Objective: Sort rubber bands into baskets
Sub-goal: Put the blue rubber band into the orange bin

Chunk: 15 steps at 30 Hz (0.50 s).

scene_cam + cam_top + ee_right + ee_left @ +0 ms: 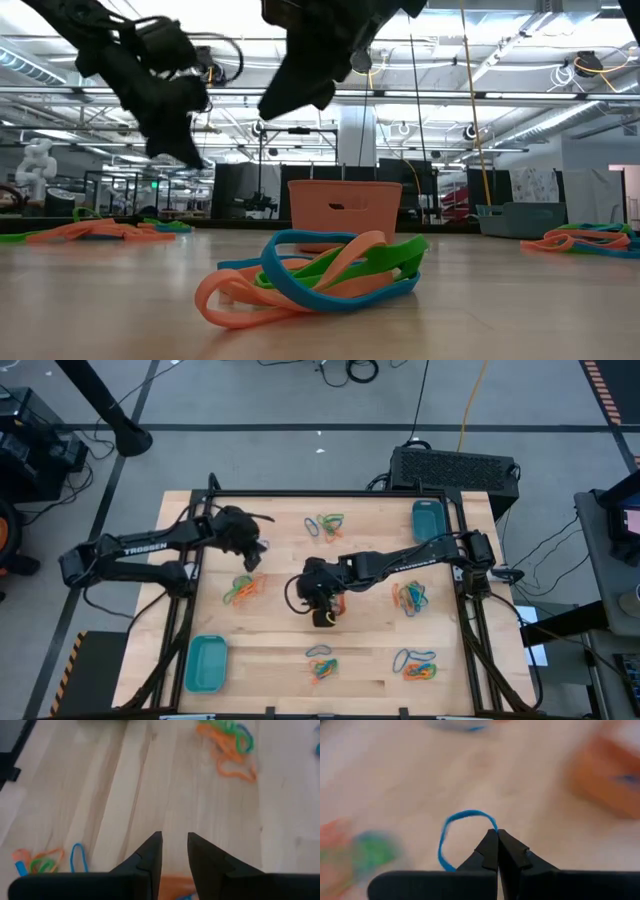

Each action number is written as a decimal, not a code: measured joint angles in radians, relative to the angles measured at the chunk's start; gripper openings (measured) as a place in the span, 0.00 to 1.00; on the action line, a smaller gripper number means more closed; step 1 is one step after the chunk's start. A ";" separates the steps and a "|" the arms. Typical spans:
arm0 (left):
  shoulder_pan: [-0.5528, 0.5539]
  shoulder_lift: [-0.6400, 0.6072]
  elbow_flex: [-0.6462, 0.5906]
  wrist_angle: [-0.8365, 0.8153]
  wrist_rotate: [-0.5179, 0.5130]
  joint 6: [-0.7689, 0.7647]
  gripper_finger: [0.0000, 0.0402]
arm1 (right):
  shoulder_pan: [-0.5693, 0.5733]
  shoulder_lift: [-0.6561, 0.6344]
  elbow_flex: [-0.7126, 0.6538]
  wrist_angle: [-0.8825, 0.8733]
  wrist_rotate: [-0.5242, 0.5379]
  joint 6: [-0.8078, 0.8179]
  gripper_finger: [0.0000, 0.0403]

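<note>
My left gripper is shut on a blue rubber band and hangs above the table's left half, over a pile of bands. My right gripper stands open with nothing between its fingers, above the table's middle. The orange basket sits under it; only a strip of that basket shows below the fingers. One teal basket rests at the near left and another at the far right. More orange, blue and green bands lie in piles. My left gripper pinches one spot of the blue band's loop between its two fingertips. The fingers slant downward. The rest of the thin loop curves out past the tips and back beside the fingers, open and slack, clear of the table.
Two further piles of bands lie near the front edge, one of them close in the low view. A black frame rail borders the table. Bare wood shows between the piles.
</note>
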 joint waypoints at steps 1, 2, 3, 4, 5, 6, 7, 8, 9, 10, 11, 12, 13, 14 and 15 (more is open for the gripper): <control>-0.023 -0.003 0.000 0.024 0.036 0.001 0.00 | 0.002 0.000 0.000 0.018 0.006 -0.019 0.21; -0.048 -0.006 0.000 0.049 0.059 -0.001 0.00 | 0.005 0.000 0.000 0.036 0.022 -0.038 0.21; -0.075 -0.007 0.000 0.072 0.075 -0.007 0.00 | 0.007 0.000 0.000 0.051 0.042 -0.057 0.21; -0.101 -0.007 0.000 0.086 0.081 -0.012 0.00 | 0.009 0.000 0.000 0.067 0.060 -0.075 0.21; -0.127 -0.006 0.000 0.093 0.086 -0.013 0.00 | 0.010 0.000 0.000 0.080 0.075 -0.091 0.21; -0.154 -0.006 0.000 0.100 0.089 -0.013 0.00 | 0.010 0.000 0.000 0.087 0.083 -0.109 0.21; -0.180 -0.006 0.000 0.108 0.090 -0.014 0.00 | 0.011 0.000 0.000 0.090 0.092 -0.123 0.21; -0.206 -0.006 0.000 0.116 0.091 -0.015 0.00 | 0.010 0.000 0.000 0.093 0.100 -0.136 0.21; -0.230 -0.006 0.000 0.124 0.092 -0.016 0.00 | 0.008 0.000 0.000 0.097 0.102 -0.146 0.21; -0.253 -0.006 0.000 0.135 0.094 -0.018 0.00 | 0.007 0.000 0.000 0.104 0.102 -0.152 0.21; -0.275 -0.006 0.000 0.154 0.094 -0.027 0.00 | 0.006 0.000 0.000 0.115 0.102 -0.158 0.21; -0.295 -0.006 0.000 0.180 0.093 -0.038 0.00 | 0.005 0.000 0.000 0.123 0.102 -0.165 0.21; -0.315 -0.006 0.000 0.206 0.094 -0.041 0.00 | 0.005 0.000 0.000 0.129 0.102 -0.175 0.21; -0.335 -0.006 0.000 0.228 0.093 -0.042 0.00 | 0.005 0.000 0.000 0.137 0.102 -0.193 0.21; -0.353 -0.006 0.000 0.246 0.093 -0.042 0.00 | 0.006 0.000 0.000 0.144 0.100 -0.219 0.21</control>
